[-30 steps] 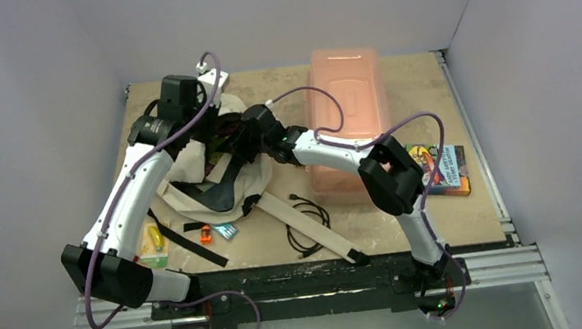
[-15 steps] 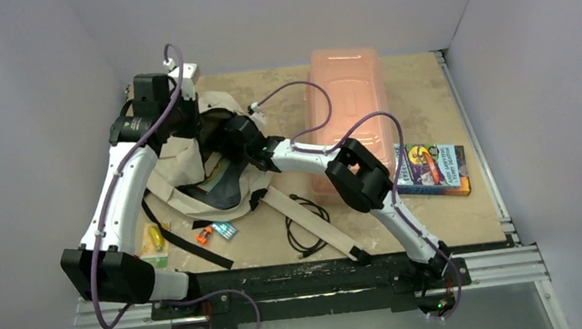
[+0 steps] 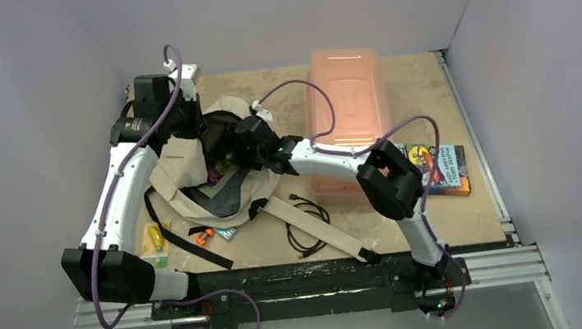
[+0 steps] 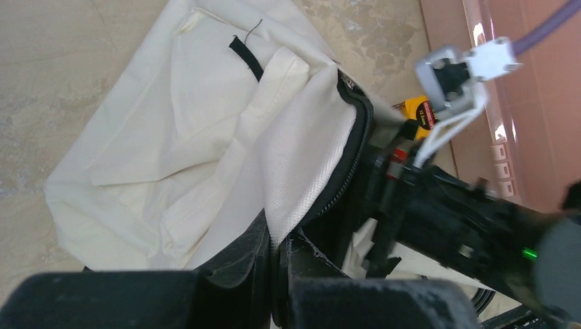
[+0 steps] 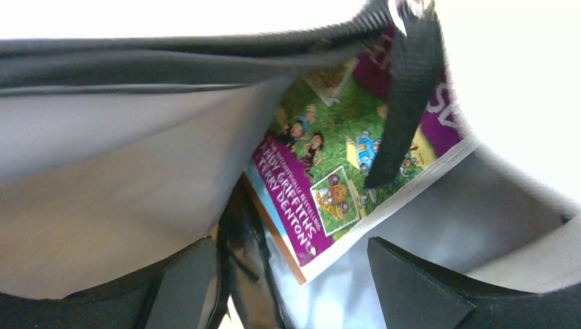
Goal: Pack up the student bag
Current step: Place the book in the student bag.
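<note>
The left gripper (image 4: 277,264) is pinched together on the cream rim of the student bag (image 4: 192,144). The bag spreads ahead of it and to its left on the table (image 3: 418,75). The black zipper (image 4: 351,161) curves up just right of the pinch.

The right gripper (image 5: 288,250) sits inside the bag's mouth, its fingers (image 5: 181,288) wide apart and clamped on nothing. Between and just beyond them a colourful book (image 5: 322,171) lies on the grey lining (image 5: 103,205). Its near corner is in the gap and appears to touch neither pad. A black strap (image 5: 404,103) crosses the cover ahead of one finger, and folded lining hangs over the other.

Seen from above, a translucent pink box (image 3: 347,100) stands just beside the right forearm. A second book (image 3: 439,166) lies past that arm's elbow. Behind the right gripper, toward the arm bases, are a black cable (image 3: 307,222) and a loose beige strap (image 3: 320,231). Behind the left gripper, beside its arm, lie small yellow (image 3: 154,236), orange (image 3: 205,237) and teal (image 3: 227,233) items.

The overhead view hides both sets of fingertips behind wrists and fabric. Only the wrist cameras show the pinch and the spread. The book inside the bag is clear only from the right wrist. The left wrist view alone shows a small yellow object (image 4: 421,113) at the zipper's far edge, right of the gripper; what it is cannot be told.
</note>
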Tool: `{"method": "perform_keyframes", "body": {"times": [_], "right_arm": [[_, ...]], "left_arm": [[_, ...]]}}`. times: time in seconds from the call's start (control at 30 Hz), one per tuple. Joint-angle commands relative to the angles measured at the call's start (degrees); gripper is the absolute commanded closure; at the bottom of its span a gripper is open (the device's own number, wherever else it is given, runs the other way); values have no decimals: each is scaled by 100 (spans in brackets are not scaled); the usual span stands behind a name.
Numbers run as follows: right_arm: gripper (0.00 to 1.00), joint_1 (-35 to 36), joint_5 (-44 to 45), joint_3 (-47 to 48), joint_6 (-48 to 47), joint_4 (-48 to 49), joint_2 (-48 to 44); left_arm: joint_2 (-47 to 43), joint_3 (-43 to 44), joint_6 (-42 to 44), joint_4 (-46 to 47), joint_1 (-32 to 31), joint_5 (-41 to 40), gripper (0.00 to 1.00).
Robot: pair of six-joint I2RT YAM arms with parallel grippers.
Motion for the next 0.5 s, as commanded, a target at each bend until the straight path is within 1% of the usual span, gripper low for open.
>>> {"method": "perform_keyframes", "body": {"times": [0.0, 0.07, 0.17, 0.23, 0.33, 0.4, 0.47], "right_arm": [[14, 108, -330, -604, -1065, 84, -1379], [13, 108, -586, -787, -1559, 100, -1824], [10, 106, -858, -801, -2318, -150, -2334], [10, 110, -870, -746, -2732, -389, -2706], [11, 98, -287, -476, -3486, -1302, -3395], [8, 29, 1013, -323, -4017, -2088, -3867], [5, -149, 1907, -299, -4449, -2498, -4374]], "left_arm": [[-129, 21, -74, 412, 34, 52, 100], [-98, 1, -73, 436, 34, 34, 100], [-11, 19, -74, 406, 34, 14, 100], [32, -17, -89, 436, 34, -5, 100], [106, -83, -109, 478, 34, -94, 100], [192, -55, -145, 415, 34, -65, 100], [261, -18, -168, 373, 34, 119, 100]]}}
